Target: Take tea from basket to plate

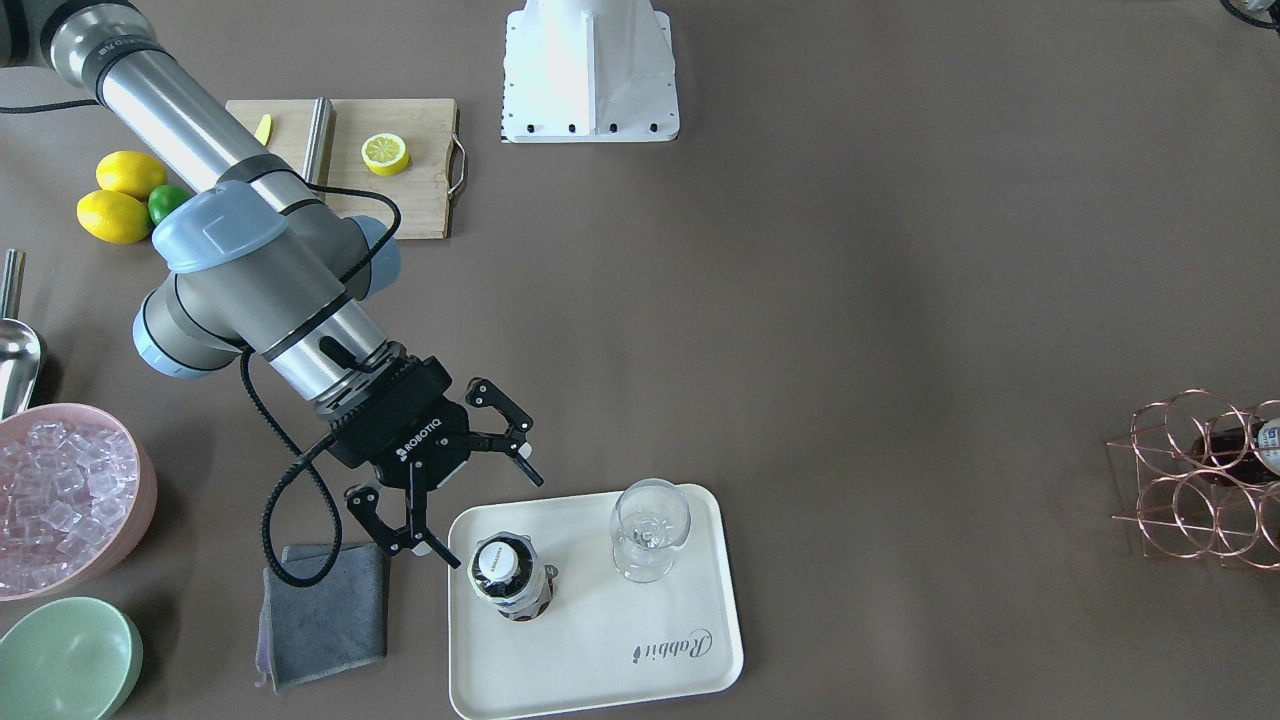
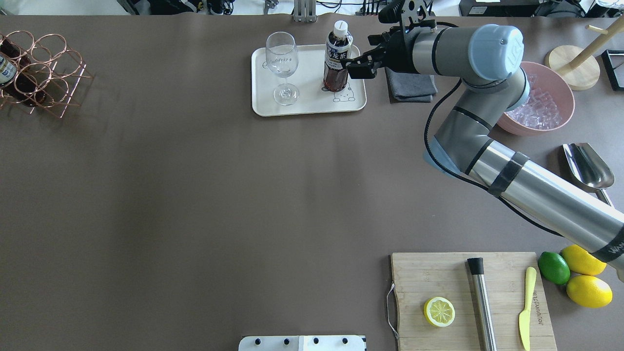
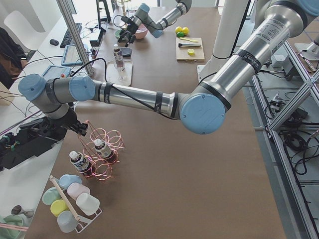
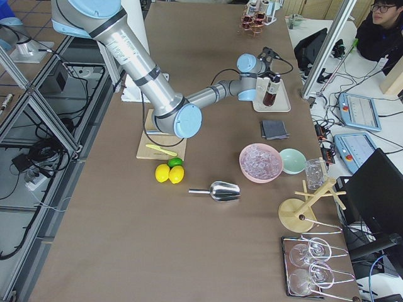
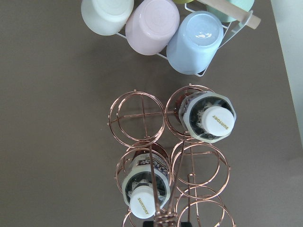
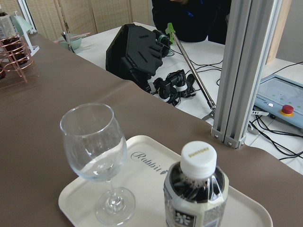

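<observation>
One tea bottle [image 1: 510, 578] stands upright on the cream plate [image 1: 600, 650], next to a wine glass [image 1: 648, 530]. My right gripper [image 1: 492, 520] is open just beside this bottle, fingers apart from it; the overhead view shows the gripper [image 2: 352, 67] level with the bottle's label [image 2: 336, 58]. The right wrist view shows the bottle [image 6: 196, 189] close in front. Two more tea bottles [image 5: 213, 123] [image 5: 144, 189] sit in the copper wire basket [image 5: 139, 118] at the table's far end. My left gripper [image 3: 79, 129] is closed on the basket's top wire.
A grey cloth [image 1: 320, 610] lies beside the plate under the right wrist. A pink bowl of ice [image 1: 60, 500], a green bowl [image 1: 65, 660], a metal scoop [image 1: 15, 350], lemons [image 1: 115, 215] and a cutting board [image 1: 400, 190] are on the right arm's side. A cup rack [image 5: 151, 19] stands by the basket.
</observation>
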